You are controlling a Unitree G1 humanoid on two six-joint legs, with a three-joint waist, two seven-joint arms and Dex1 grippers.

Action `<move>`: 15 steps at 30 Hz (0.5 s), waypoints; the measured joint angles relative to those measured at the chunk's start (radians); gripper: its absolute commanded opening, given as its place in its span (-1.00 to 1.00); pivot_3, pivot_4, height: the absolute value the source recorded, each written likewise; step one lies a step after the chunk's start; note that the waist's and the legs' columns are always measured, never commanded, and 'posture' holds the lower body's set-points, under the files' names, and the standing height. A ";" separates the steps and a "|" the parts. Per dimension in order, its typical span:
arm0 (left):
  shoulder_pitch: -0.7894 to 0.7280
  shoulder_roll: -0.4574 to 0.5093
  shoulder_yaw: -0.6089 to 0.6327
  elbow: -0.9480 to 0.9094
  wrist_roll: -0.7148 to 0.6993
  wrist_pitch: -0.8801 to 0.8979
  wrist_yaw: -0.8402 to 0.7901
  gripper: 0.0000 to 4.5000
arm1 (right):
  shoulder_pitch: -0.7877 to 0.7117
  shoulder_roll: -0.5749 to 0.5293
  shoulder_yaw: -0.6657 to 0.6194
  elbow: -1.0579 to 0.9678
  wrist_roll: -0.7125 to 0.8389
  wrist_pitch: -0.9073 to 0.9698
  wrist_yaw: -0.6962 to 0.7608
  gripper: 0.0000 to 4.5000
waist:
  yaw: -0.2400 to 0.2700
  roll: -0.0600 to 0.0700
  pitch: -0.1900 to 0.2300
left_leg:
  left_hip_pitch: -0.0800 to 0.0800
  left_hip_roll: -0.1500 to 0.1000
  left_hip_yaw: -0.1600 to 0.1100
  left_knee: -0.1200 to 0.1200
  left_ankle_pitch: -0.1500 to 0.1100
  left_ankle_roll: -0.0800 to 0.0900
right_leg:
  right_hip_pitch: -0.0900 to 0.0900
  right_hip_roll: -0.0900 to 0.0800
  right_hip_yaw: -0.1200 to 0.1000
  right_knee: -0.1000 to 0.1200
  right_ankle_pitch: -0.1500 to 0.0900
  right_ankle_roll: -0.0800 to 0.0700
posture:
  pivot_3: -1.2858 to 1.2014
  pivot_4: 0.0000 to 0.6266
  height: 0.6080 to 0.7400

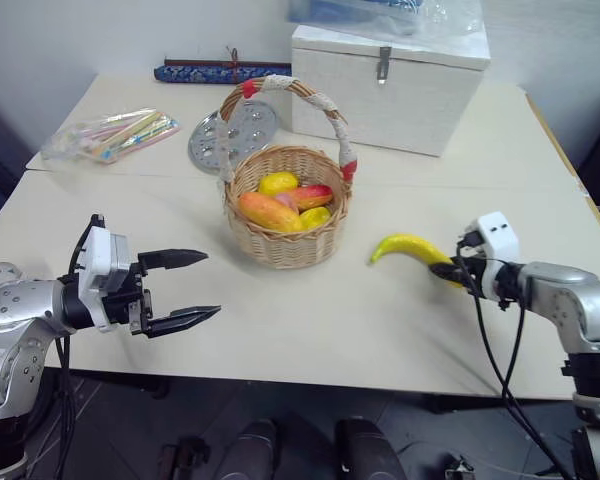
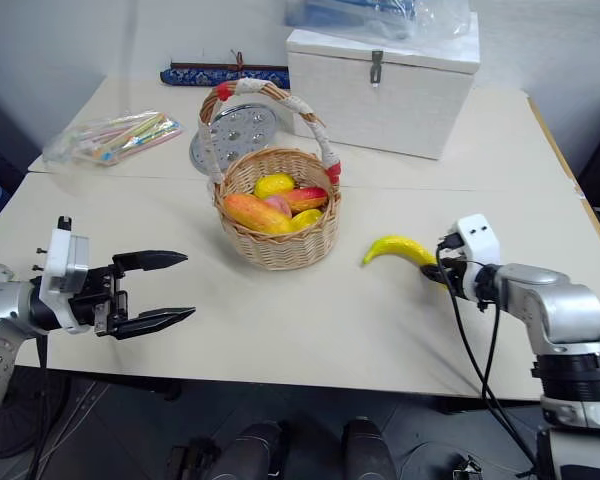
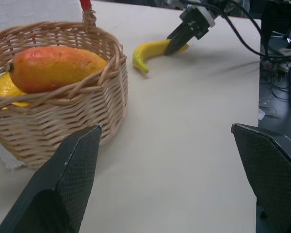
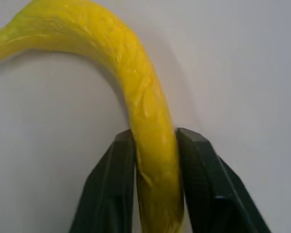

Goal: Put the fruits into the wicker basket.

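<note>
Nearest, on the left, the left gripper [image 1: 188, 289] hovers over the table [image 1: 310, 330] with fingers spread wide. Right gripper [image 4: 155, 145] pinches the banana [image 1: 408, 248], lying right of the wicker basket [image 1: 285, 245]. Inside the basket sits the mango [image 1: 267, 211].

White box [image 1: 385, 85] with metal latch [image 1: 384, 62] at table's [image 1: 330, 330] far side, clear plastic bag [image 1: 380, 12] on top. Round metal plate [image 1: 232, 132] left of box. Clear pack of coloured sticks [image 1: 115, 134] further left. Dark blue patterned roll [image 1: 220, 72] along far edge. Lemons [image 1: 278, 183] and peach [image 1: 283, 201] in basket.
</note>
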 measured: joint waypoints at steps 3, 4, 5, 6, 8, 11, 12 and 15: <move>-0.001 -0.008 0.023 0.001 -0.023 0.014 0.027 1.00 | 0.035 -0.048 -0.046 -0.084 0.108 0.001 0.147 -0.80 | -0.004 0.001 0.000 | 0.000 0.000 0.000 0.001 0.000 0.001 | 0.000 0.000 0.000 0.000 0.000 0.000 | 0.03 -0.52 1.00; -0.002 -0.011 0.025 0.001 -0.030 0.019 0.036 1.00 | 0.026 -0.049 -0.059 -0.114 0.145 0.009 0.176 -0.80 | -0.009 0.001 0.000 | 0.001 0.001 0.002 0.001 0.000 0.001 | 0.001 0.000 0.001 0.001 0.000 0.000 | 0.03 -0.52 1.00; -0.003 -0.023 0.031 0.001 -0.041 0.027 0.050 1.00 | -0.005 -0.049 -0.066 -0.151 0.201 0.045 0.198 -0.80 | -0.015 0.001 0.001 | 0.002 0.002 0.002 0.001 -0.001 0.001 | 0.001 0.001 0.001 0.001 0.001 0.000 | 0.03 -0.52 1.00; -0.002 -0.035 0.036 0.003 -0.054 0.033 0.062 1.00 | -0.047 -0.042 -0.067 -0.187 0.253 0.083 0.204 -0.80 | -0.020 0.001 0.001 | 0.002 0.002 0.002 0.000 0.000 0.001 | 0.000 0.001 0.001 0.001 0.001 -0.001 | 0.03 -0.52 1.00; 0.002 -0.060 0.041 0.009 -0.063 0.039 0.082 1.00 | -0.164 0.037 -0.073 -0.251 0.353 0.153 0.162 -0.80 | -0.031 0.001 0.001 | 0.002 0.005 0.001 0.000 -0.001 -0.001 | 0.001 0.004 0.000 0.001 0.002 -0.001 | 0.03 -0.52 1.00; 0.011 -0.084 0.036 0.010 -0.064 0.038 0.102 1.00 | -0.311 0.273 -0.090 -0.290 0.476 0.253 -0.038 -0.80 | -0.032 0.000 0.000 | 0.002 0.009 0.001 0.000 -0.001 -0.004 | 0.000 0.007 0.001 0.001 0.002 -0.003 | 0.03 -0.52 1.00; 0.011 -0.093 0.038 0.011 -0.064 0.038 0.113 1.00 | -0.348 0.361 -0.084 -0.292 0.488 0.280 -0.125 -0.80 | -0.029 0.000 0.000 | 0.001 0.009 0.000 -0.001 -0.001 -0.005 | -0.001 0.008 0.001 0.001 0.002 -0.003 | 0.03 -0.52 1.00; 0.008 -0.107 0.037 0.010 -0.064 0.037 0.135 1.00 | -0.420 0.498 -0.026 -0.289 0.470 0.308 -0.295 -0.80 | -0.023 0.000 0.000 | -0.002 0.009 -0.001 0.000 0.000 -0.006 | -0.005 0.006 0.001 0.001 0.003 -0.005 | 0.03 -0.52 1.00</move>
